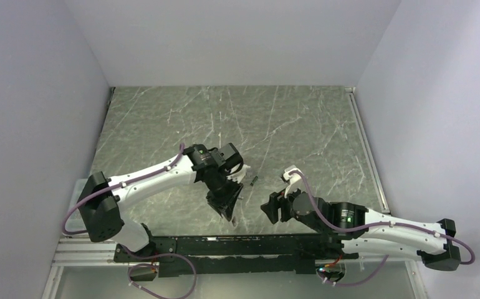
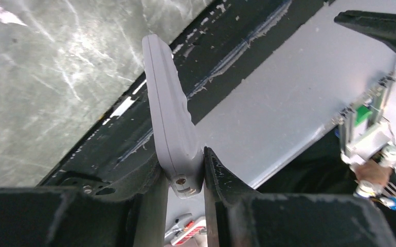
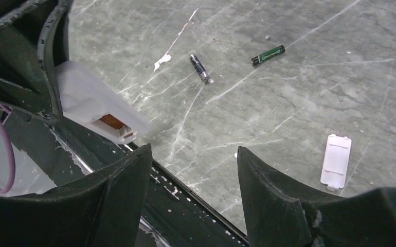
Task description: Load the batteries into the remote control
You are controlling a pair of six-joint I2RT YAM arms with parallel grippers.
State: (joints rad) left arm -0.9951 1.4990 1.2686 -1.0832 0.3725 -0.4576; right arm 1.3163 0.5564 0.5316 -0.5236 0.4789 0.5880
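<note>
Left gripper (image 2: 181,159) clamped on remote control (image 2: 167,103); right gripper (image 3: 193,154) apart, empty; 2 batteries (image 3: 200,68) lying on table (image 3: 299,103).

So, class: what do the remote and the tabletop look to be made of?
The remote: probably matt white plastic; a moulded seam runs along its edge. The tabletop: looks like grey-green veined stone or printed laminate, glossy where light catches.

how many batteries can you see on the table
2. Both lie loose on the table: a dark battery, and a green-labelled battery to its right in the right wrist view. The compartment of the remote control is partly hidden, so one could hide there.
</note>
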